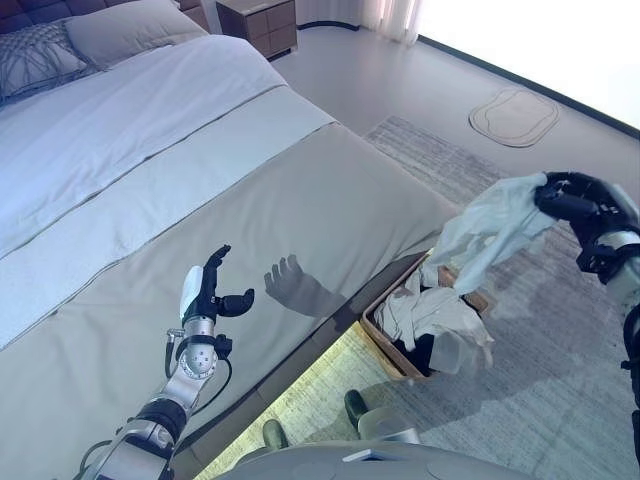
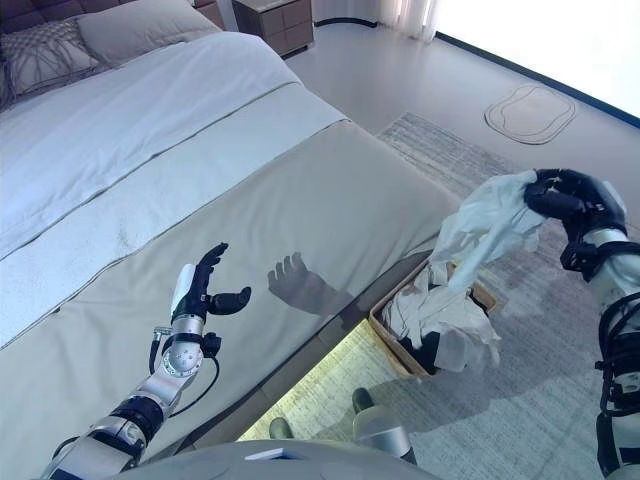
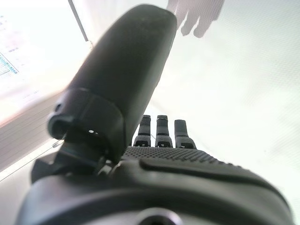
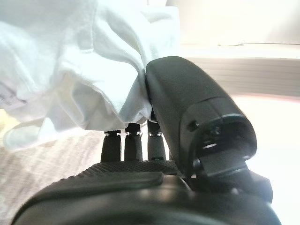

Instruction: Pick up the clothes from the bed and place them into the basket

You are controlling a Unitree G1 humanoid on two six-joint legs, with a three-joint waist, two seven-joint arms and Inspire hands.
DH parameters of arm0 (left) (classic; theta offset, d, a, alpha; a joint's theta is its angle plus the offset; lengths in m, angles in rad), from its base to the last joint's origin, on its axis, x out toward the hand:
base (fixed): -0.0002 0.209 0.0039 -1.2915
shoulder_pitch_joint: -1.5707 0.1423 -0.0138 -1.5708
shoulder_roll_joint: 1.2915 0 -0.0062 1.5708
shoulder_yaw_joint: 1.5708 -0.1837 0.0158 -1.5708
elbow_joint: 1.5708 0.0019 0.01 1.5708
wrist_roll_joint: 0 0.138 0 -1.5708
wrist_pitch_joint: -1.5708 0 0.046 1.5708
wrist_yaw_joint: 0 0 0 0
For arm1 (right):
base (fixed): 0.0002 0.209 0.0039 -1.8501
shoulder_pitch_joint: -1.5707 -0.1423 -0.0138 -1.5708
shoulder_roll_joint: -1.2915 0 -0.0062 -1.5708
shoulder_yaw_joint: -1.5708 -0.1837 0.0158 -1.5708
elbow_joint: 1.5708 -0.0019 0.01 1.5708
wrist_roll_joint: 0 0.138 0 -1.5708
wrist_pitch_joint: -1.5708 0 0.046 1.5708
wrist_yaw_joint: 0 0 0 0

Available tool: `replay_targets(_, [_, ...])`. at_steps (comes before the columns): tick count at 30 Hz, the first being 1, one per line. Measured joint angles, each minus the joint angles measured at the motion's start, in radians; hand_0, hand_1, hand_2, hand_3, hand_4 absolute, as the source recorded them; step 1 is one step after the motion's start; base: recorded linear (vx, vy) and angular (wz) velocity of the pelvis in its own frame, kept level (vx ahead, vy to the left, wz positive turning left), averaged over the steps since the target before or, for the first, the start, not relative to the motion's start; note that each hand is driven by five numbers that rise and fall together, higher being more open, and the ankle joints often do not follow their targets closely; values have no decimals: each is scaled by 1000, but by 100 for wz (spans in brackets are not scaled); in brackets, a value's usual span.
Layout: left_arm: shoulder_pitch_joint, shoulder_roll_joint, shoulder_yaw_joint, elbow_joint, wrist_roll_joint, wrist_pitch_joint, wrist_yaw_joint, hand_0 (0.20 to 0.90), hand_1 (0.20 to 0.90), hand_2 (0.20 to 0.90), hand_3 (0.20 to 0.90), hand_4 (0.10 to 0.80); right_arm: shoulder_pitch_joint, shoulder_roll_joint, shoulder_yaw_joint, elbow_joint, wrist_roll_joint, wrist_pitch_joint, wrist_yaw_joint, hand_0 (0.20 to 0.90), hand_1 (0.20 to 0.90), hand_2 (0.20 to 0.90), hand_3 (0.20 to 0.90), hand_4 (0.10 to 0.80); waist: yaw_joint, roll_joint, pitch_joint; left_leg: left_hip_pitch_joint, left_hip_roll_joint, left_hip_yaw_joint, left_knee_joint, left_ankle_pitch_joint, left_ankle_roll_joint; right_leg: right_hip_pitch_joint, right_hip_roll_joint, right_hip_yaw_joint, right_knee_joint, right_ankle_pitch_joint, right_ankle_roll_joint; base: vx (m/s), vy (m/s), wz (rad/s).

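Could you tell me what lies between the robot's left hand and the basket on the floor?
In the left eye view, only bare bedspread and the bed's edge lie between the left hand and the basket; no clothes remain there.

The white garment (image 4: 79, 61) covers the fingertips of the right hand (image 1: 585, 210) in the wrist view, and the frame's edges crop the cloth. The basket (image 2: 392, 335) shows only part of its rim; clothes piled in it (image 1: 430, 310) hide its inside. The bed (image 1: 200, 200) runs out past the picture's edge.
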Motion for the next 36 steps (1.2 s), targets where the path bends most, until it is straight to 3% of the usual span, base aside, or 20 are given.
replay_targets(8, [0,0,-8,0,1,3,-16,900,900,900,900,800,4,74,48,110,-78,28,-31,300,300,300,200,100,11,5,-5,-4,-4,-2,1,0,0,-2,-1,-2,0,0,0,-15,-29,1])
replay_targets(20, [18,3,-12,0,1,4,-17,900,900,900,900,800,4,75,45,310,-186,26,-114,300,300,300,200,100,27,43,-30,-13,-3,-16,-1,0,0,2,-4,-23,-14,0,0,13,-9,3])
replay_targets(21, [19,3,-13,0,1,4,-17,900,900,900,900,800,5,76,45,315,-196,26,-117,486,486,486,417,317,27,48,-33,-15,-2,-17,-1,0,0,1,-4,-24,-15,0,0,0,0,0])
replay_targets(22, [19,3,-16,0,2,4,-17,900,900,900,900,800,7,75,45,315,-219,26,-119,900,900,900,900,800,27,52,-36,-15,-1,-17,-1,0,0,1,-4,-24,-15,0,0,0,0,0])
replay_targets(36, [18,2,-44,0,8,4,-21,900,900,900,900,800,9,75,44,307,-246,23,-158,900,900,900,900,800,28,55,-37,-23,-2,-26,-1,0,0,-2,-3,-28,-16,0,0,-5,-3,1])
